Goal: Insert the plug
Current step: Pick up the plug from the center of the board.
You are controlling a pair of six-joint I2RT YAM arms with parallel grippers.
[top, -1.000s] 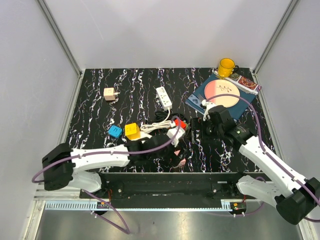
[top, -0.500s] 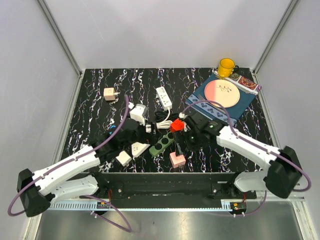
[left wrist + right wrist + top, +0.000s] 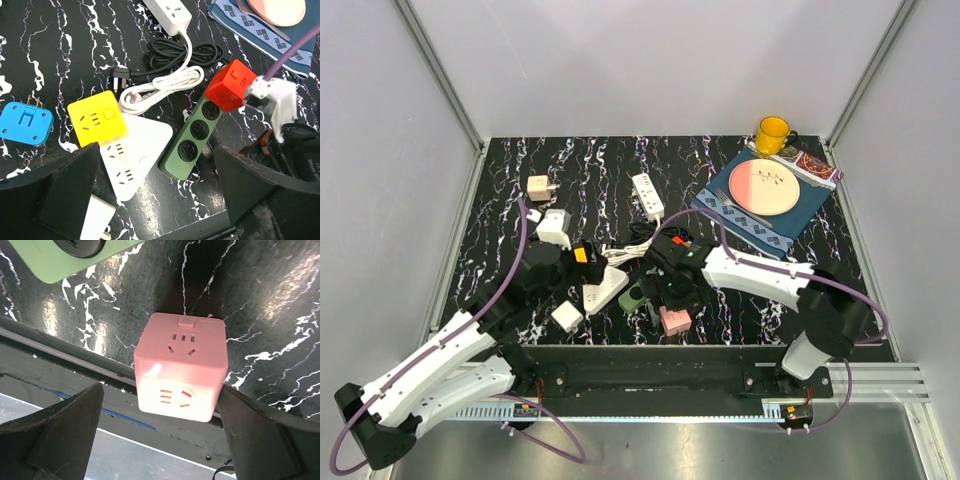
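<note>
The tabletop (image 3: 600,160) is showing a glossy black surface veined in white, like marble. A matte olive-green power strip (image 3: 192,136) with round recessed sockets is lying beside a smooth white wedge-shaped strip (image 3: 142,150). A yellow plastic cube (image 3: 96,117) is overlapping the wedge's corner, and a red cube (image 3: 229,85) is sitting at the green strip's far end. The black plug (image 3: 119,78) is lying loose on the tabletop at the end of its coiled black cable (image 3: 185,52), just beside the white plug (image 3: 131,95).

The left arm is stretching forward from its base, and the left hand (image 3: 156,150) is tilted steeply sideways over the two strips, spread wide and gripping nothing. The right arm is folding sharply at the elbow and reaching leftward. The right hand (image 3: 159,390) is hovering wide apart above a rounded pink cube (image 3: 182,365) at the tabletop's near edge.

Since half a second ago, the left hand has shifted leftward. The right hand has drawn nearer to the pink cube, which is lying where it was.
</note>
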